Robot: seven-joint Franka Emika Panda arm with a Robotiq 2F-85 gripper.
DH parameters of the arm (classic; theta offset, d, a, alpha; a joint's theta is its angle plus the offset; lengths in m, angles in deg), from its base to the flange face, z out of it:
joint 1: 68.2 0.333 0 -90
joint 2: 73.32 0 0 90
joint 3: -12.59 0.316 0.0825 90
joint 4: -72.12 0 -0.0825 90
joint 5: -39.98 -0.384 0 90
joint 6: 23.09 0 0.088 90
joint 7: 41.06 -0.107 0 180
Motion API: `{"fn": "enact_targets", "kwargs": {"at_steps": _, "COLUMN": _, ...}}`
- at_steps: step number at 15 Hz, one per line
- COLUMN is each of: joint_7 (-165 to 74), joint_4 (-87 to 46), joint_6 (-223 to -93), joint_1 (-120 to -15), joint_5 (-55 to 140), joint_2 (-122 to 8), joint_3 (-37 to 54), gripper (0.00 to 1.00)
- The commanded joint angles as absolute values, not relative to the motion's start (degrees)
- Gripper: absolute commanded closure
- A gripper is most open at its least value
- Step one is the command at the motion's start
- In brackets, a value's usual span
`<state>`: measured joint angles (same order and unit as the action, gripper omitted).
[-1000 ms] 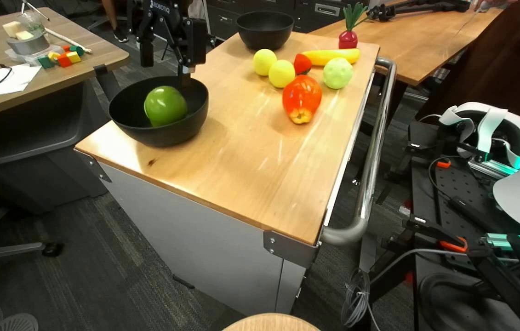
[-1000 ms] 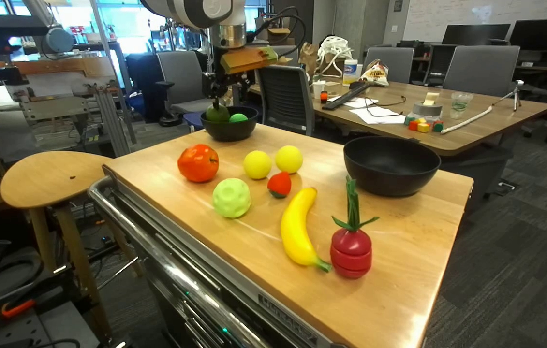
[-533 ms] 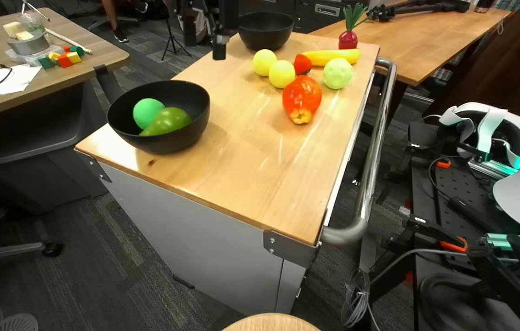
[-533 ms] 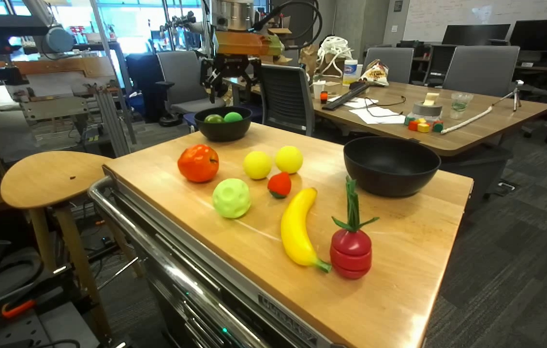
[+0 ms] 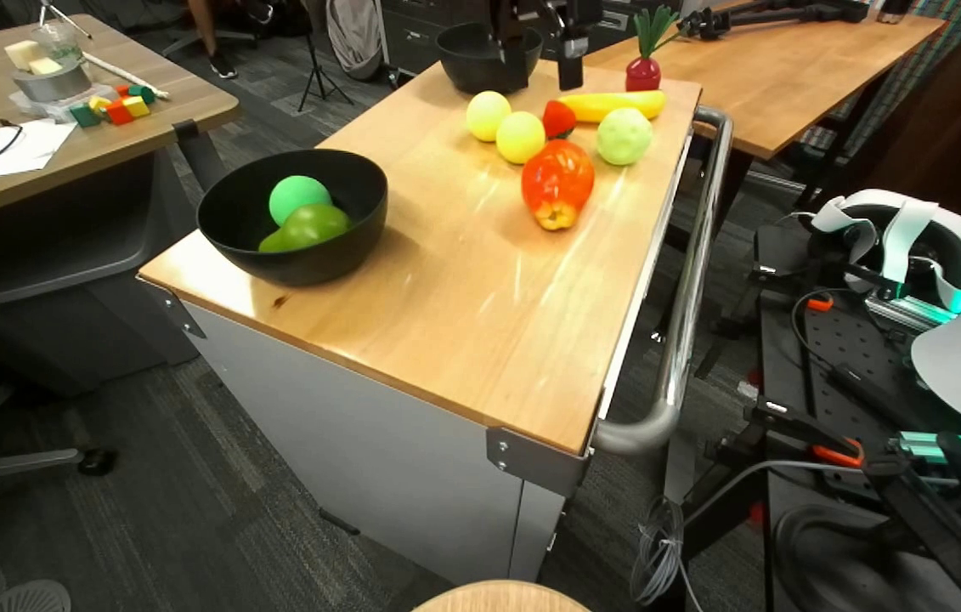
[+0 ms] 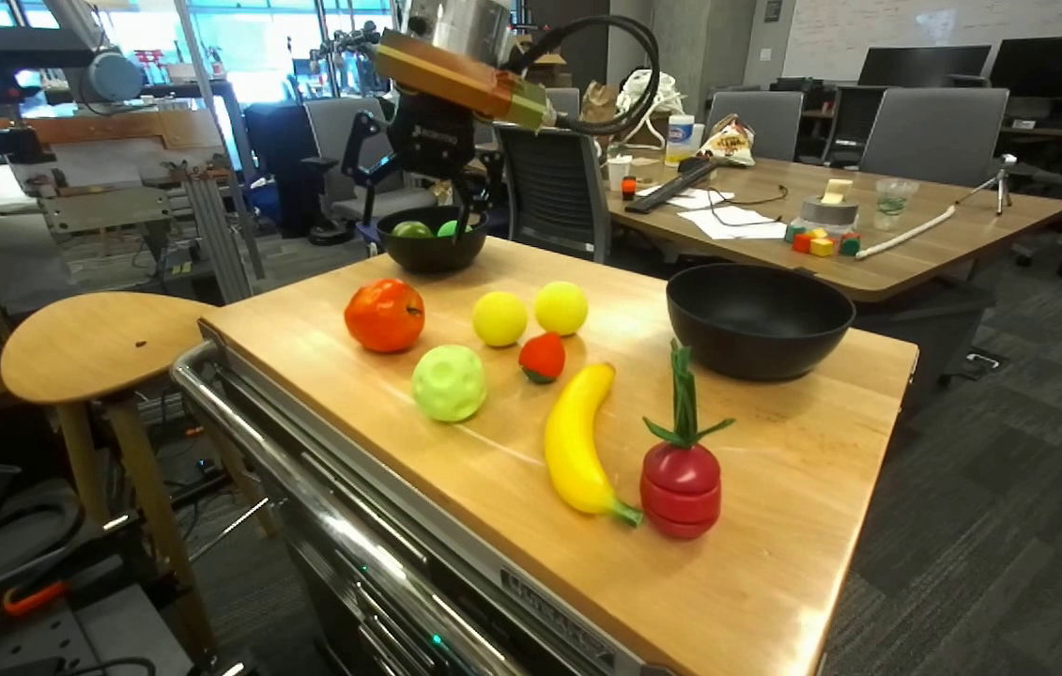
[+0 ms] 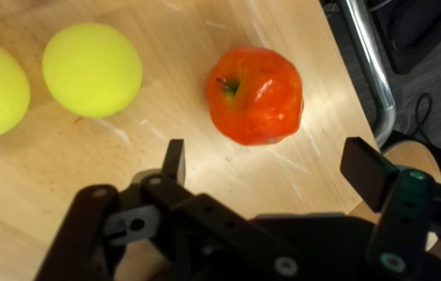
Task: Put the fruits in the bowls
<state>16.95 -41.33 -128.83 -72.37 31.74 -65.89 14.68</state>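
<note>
My gripper is open and empty above the cart top. It also shows in both exterior views. A red-orange apple lies just ahead of the fingertips in the wrist view, not between them. A black bowl holds a green pear and a green ball. A second black bowl looks empty. Two yellow balls, a strawberry, a pale green bumpy ball, a banana and a red radish-like piece lie on the top.
The wooden cart top has a metal rail along one side. A round stool stands close to the cart. A table with papers and small blocks is behind it.
The gripper was at the bowl with the pear, let it go, rose and moved over towards the apple, tilting. The pear now lies on its side and the green ball has shifted in the bowl.
</note>
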Motion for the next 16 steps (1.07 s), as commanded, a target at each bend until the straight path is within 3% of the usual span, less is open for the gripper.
{"fn": "enact_targets", "kwargs": {"at_steps": 1, "joint_7": 17.63, "joint_4": -49.61, "joint_6": -133.43, "joint_1": -70.43, "joint_5": 36.08, "joint_2": -69.07, "joint_3": 14.89, "gripper": 0.0}}
{"fn": "enact_targets", "kwargs": {"at_steps": 16, "joint_7": 24.95, "joint_4": -54.1, "joint_6": -142.97, "joint_1": -69.09, "joint_5": 44.22, "joint_2": -64.8, "joint_3": 15.54, "gripper": 0.0}}
